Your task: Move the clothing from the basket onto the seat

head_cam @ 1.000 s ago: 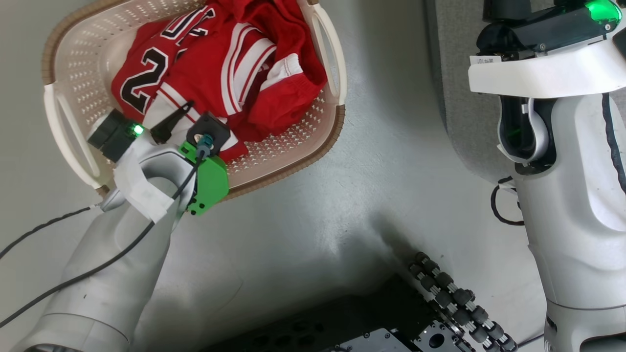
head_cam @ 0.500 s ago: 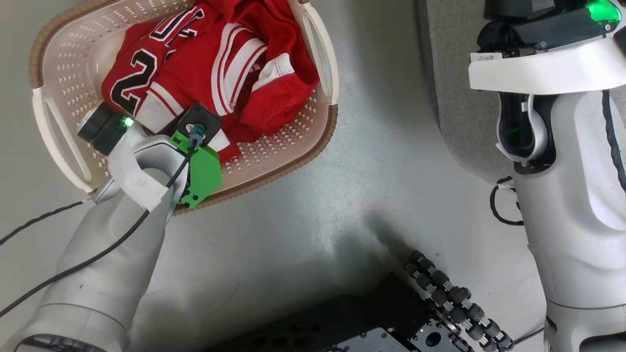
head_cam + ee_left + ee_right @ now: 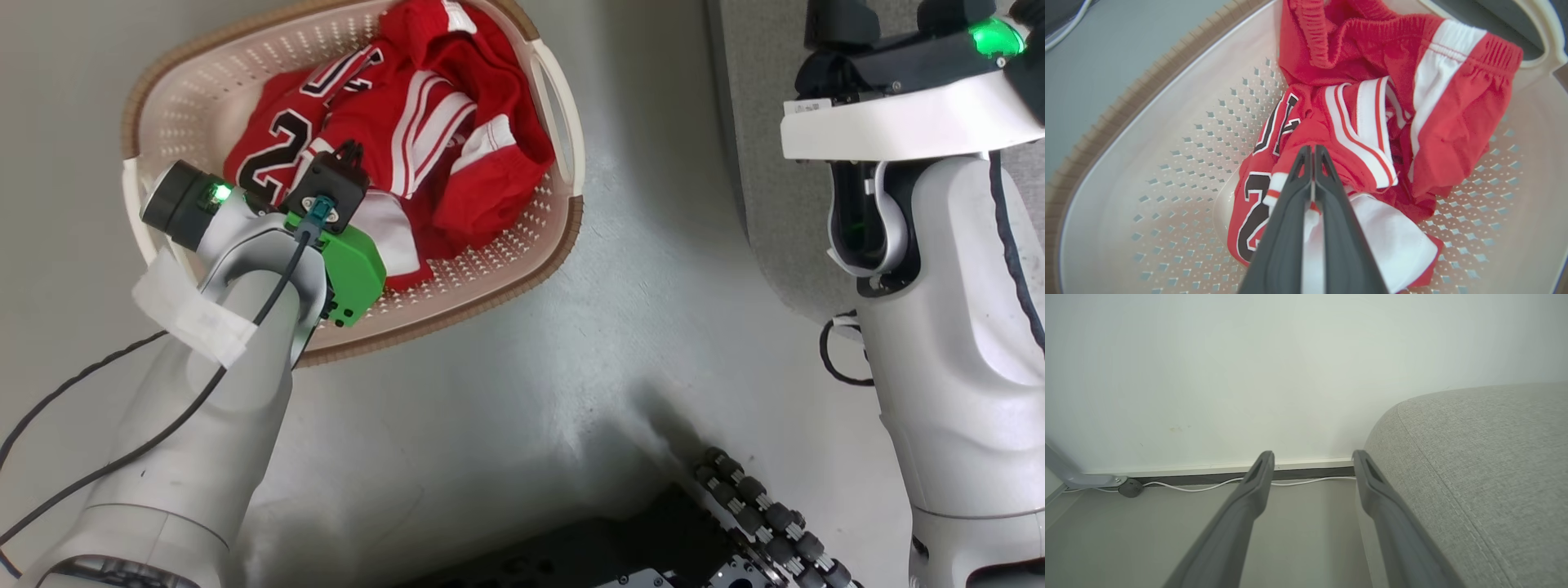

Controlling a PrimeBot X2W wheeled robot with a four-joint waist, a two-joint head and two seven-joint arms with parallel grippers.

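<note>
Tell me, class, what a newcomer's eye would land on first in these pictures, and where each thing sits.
The bright red clothing, with white stripes and black numerals, lies crumpled in the cream basket. The left gripper is shut and empty above it near the numerals. To the robot's right, the open right gripper hangs beside the light-grey seat.

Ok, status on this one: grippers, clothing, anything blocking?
Left gripper shut and empty over the clothing, down inside the basket. Right gripper open, empty, beside the seat. Nothing seen in the way.
</note>
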